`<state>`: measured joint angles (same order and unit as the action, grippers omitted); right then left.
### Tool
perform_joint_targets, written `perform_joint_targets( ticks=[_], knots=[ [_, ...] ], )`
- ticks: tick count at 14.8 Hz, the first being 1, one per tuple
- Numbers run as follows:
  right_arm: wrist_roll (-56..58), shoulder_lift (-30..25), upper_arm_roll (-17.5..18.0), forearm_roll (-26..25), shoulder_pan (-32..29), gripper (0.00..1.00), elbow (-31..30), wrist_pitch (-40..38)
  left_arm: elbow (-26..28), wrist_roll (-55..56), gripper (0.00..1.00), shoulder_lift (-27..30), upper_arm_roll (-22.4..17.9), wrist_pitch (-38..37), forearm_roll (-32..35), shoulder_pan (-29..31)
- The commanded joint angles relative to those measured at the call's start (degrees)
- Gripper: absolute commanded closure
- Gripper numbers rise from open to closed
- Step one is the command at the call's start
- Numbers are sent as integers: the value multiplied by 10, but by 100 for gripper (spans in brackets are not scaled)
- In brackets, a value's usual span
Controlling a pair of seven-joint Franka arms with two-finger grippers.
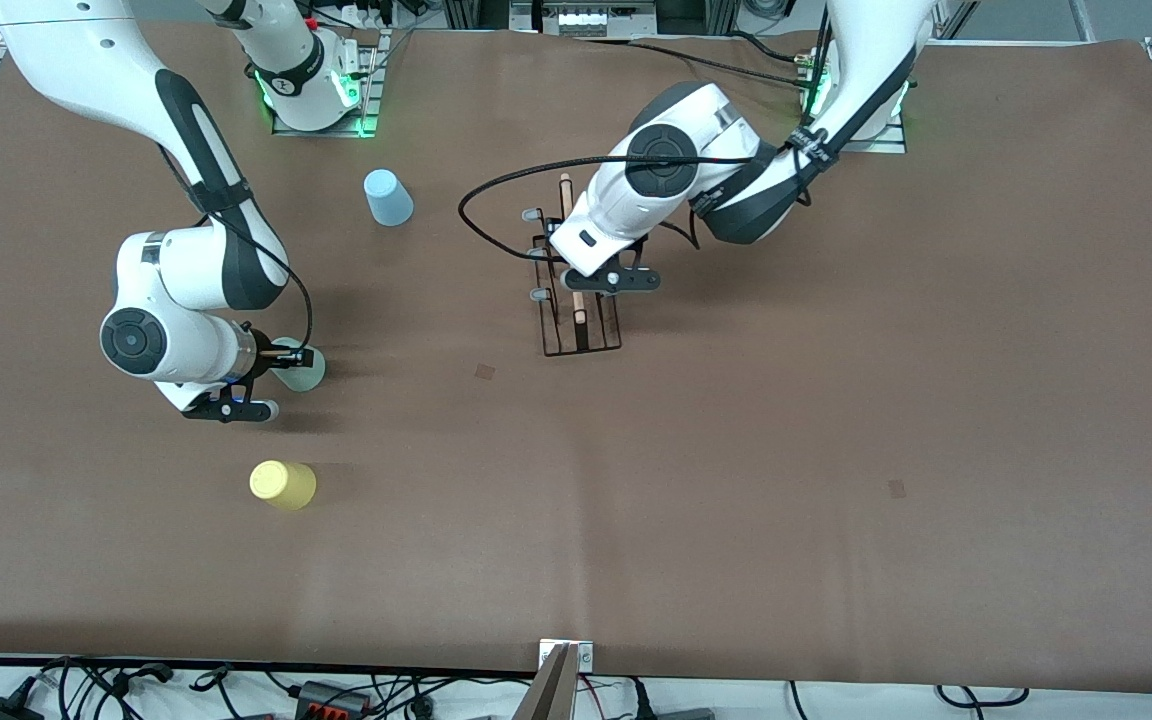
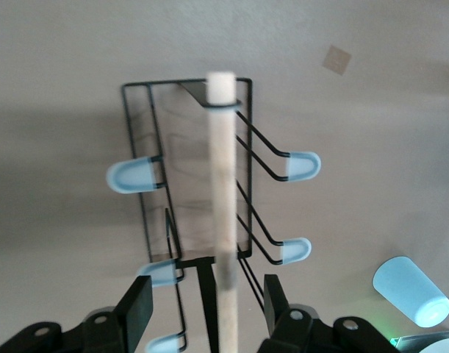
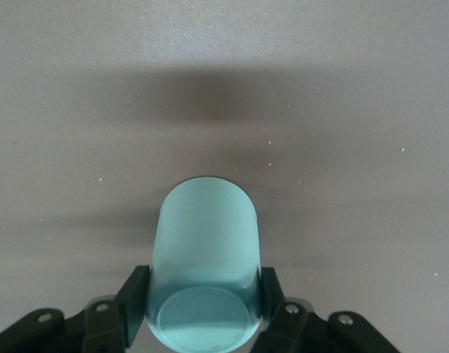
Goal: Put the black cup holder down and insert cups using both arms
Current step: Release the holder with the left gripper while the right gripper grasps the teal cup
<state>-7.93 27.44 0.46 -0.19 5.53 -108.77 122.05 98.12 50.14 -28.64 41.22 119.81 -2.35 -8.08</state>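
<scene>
On the brown tabletop [image 1: 736, 450], the black cup holder [image 1: 576, 300] stood upright near the middle, its wooden rod [image 2: 223, 213] running along the top and its pale-tipped pegs [image 2: 301, 165] jutting out at both sides. The left claw [image 2: 208, 305] hung over the rack with its fingers [image 2: 139, 309] parted, one on each side of the rod and clear of it, gripping nothing. Toward the right arm's end of the tabletop, the right claw [image 3: 202, 294] had its fingers [image 3: 133, 294] pressed against both sides of the mint green cup [image 3: 206, 257], which stood upside down on the surface. The yellow cup [image 1: 282, 484] lay at about 6 o'clock from that held cup, nearer the front camera, while the light blue cup [image 1: 388, 197] sat at roughly 1 o'clock from it, at about 10 o'clock from the rack.
</scene>
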Motion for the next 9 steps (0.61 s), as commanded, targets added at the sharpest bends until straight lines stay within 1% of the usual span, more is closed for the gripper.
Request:
perform_joint_targets(
  ticks=[1,2,3,5,6,8,9],
  knots=[
    [5,-10,0,-7,3,73,24,-5,-1,8,8,47,2,-53,9,30],
    [5,-13,1,-6,3,74,44,-28,-1,7,2,61,0,-69,9,36],
    [5,-13,1,-6,4,75,76,-59,-1,1,0,77,-1,-93,10,53],
    [5,-12,2,-2,12,76,158,-150,-2,-21,0,121,5,-130,10,100],
    [5,-12,2,-2,25,76,192,-181,-2,-47,0,141,4,-150,9,124],
    [5,-13,2,2,47,76,233,-219,-2,-103,0,166,4,-185,9,166],
    [5,-19,7,11,56,76,238,-235,-2,-136,0,174,5,-207,9,190]
  ],
)
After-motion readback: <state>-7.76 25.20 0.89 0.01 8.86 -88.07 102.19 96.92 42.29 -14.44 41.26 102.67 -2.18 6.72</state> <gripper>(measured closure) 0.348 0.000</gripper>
